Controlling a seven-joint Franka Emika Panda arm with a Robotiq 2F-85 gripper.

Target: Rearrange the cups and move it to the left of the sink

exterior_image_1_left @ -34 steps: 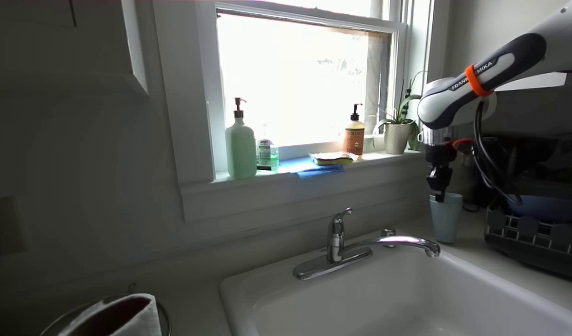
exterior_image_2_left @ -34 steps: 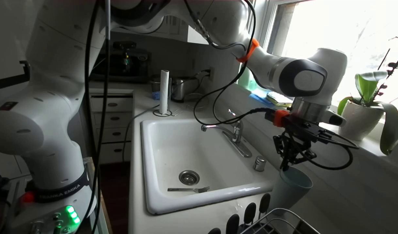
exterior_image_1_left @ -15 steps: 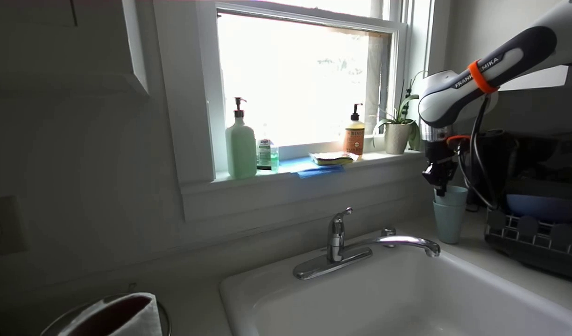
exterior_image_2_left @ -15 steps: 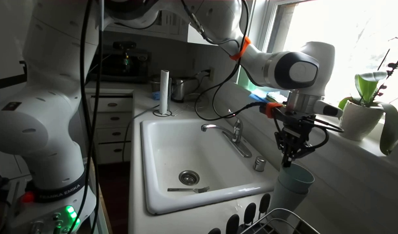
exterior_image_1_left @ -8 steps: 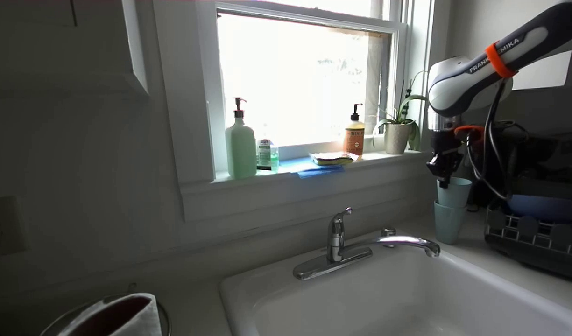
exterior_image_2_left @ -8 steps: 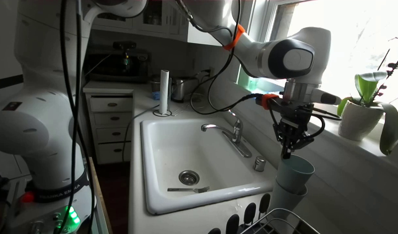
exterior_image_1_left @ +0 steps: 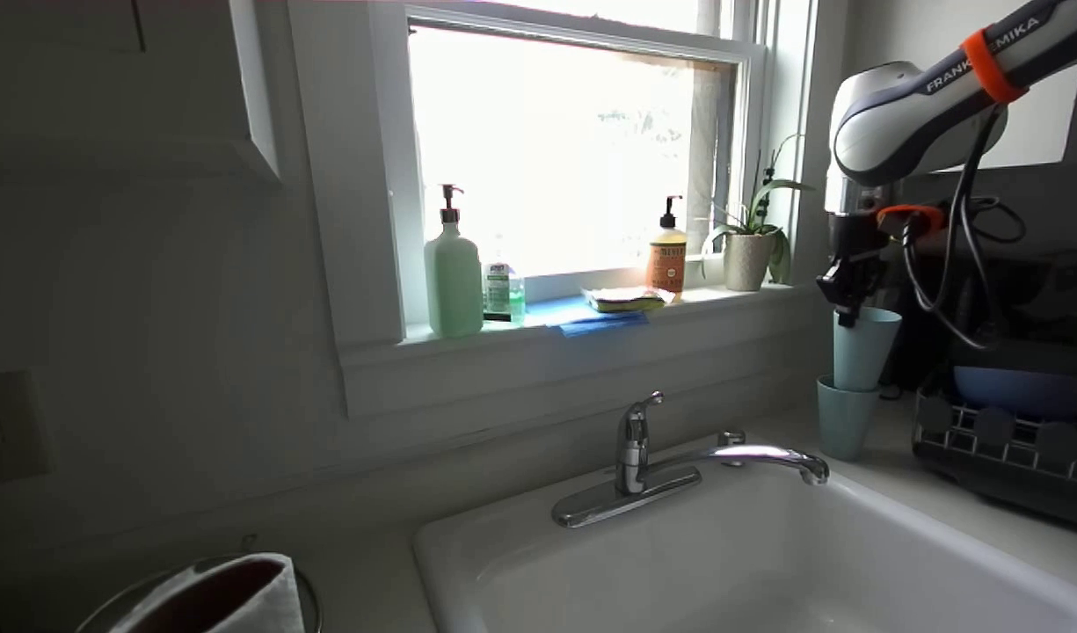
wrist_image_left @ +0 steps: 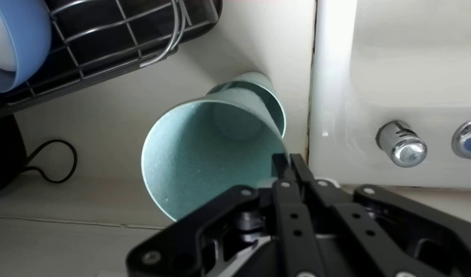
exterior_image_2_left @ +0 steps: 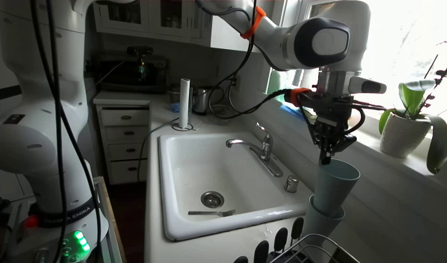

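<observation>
My gripper is shut on the rim of the upper teal cup, one finger inside and one outside. It also shows in an exterior view and in the wrist view. The upper cup is nearly upright, its base around the mouth of the lower teal cup, which stands on the counter. In the wrist view the upper cup is seen from above and covers much of the lower cup. The white sink with its chrome faucet is beside the cups.
A dish rack holding a blue bowl stands close to the cups. The windowsill carries a potted plant and a green pump bottle. A paper towel roll stands past the sink. A fork lies in the sink.
My gripper has risen with the upper cup in its fingers. The cups looked like one cup 2.3 s ago; now the upper one is drawn mostly out of the lower, which stays on the counter.
</observation>
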